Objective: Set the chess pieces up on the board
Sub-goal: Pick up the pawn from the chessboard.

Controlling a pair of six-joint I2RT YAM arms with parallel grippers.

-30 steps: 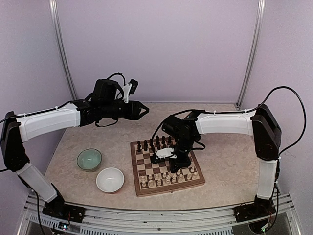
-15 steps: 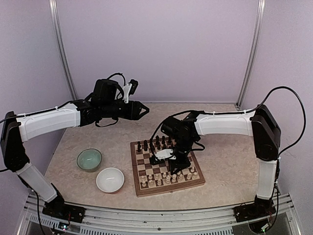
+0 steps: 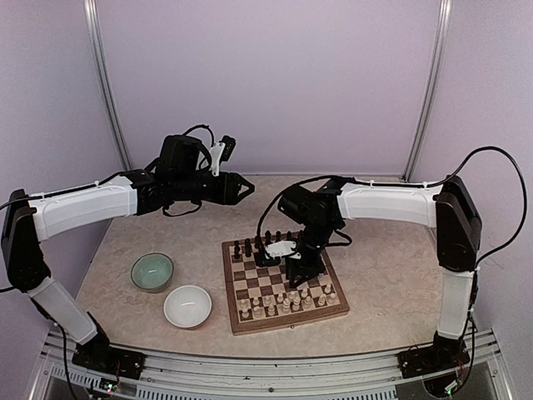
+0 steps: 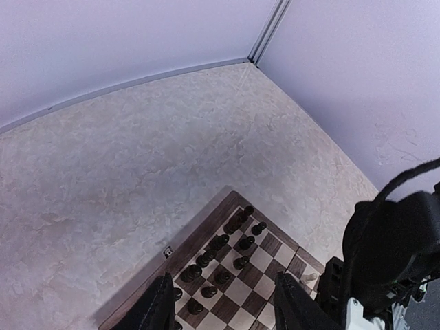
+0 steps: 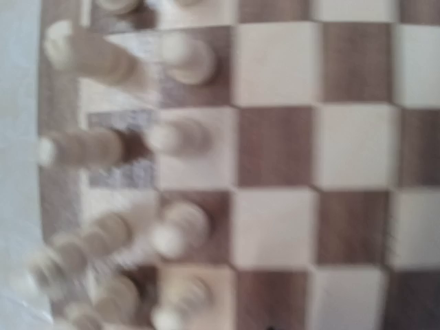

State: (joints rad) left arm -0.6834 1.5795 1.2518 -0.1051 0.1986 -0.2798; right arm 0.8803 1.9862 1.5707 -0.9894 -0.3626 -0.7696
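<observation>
A: Board position?
B: Board [image 3: 283, 283] flat on the tabletop [image 3: 383, 275], by the near edge, a little right of the middle; dark pieces [image 3: 260, 247] in rows along its far side; light pieces [image 3: 287, 302] in rows along its near side.

A: Left claw?
B: Left gripper [image 3: 246, 187] held high over the far left part of the tabletop, well apart from the board; in the wrist view its fingers [image 4: 157, 311] stand wide with nothing between them; that view looks down on the dark rows.

A: Right claw?
B: Right gripper [image 3: 295, 272] points down over the board's middle, just beyond the light rows; touching a piece or not, cannot tell; from above the jaws' fingers show below the wrist; its own camera is blurred and gives only light pieces and checkered squares; width entered as cannot tell.

A: Any writing?
B: One small pale tag [image 4: 167, 252] on the board's border beside the dark rows; too small to read.

A: Anything else?
B: Green bowl [image 3: 152, 272] and white bowl [image 3: 187, 306] toward the near left corner, close together; the white bowl is nearer the edge, just beside the board.
</observation>
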